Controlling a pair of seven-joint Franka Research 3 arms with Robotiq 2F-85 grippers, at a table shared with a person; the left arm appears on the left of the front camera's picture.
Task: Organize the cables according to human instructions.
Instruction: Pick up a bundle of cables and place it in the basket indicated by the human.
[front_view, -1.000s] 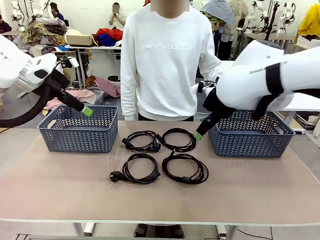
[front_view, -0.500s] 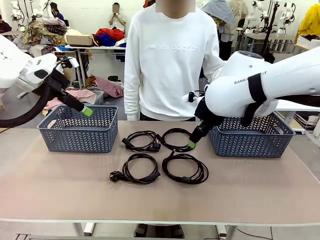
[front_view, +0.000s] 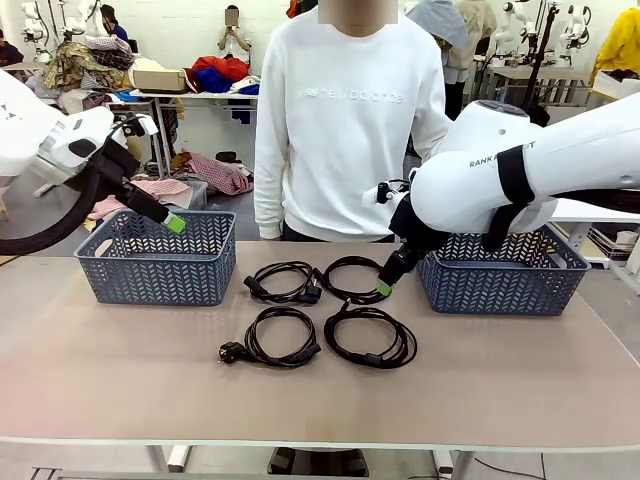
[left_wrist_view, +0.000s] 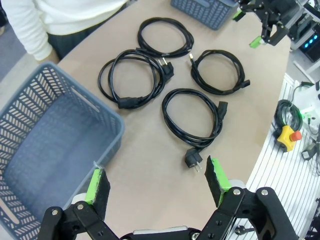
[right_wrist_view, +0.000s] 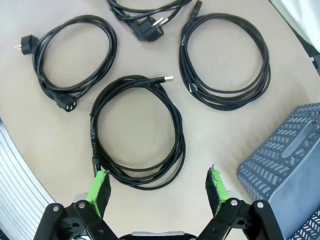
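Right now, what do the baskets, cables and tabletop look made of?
Baskets: moulded plastic, matt blue-grey; the herringbone cut-out walls suggest it.
Cables: black rubbery or PVC jacket, slight sheen, with moulded black plugs; likely.
Tabletop: smooth beige laminate or similar, matt; can't tell what lies under it.

Beige table (front_view: 520, 370), four coiled black cables (front_view: 312, 293) mid-table, between left basket (front_view: 155, 275) and right basket (front_view: 500, 290).
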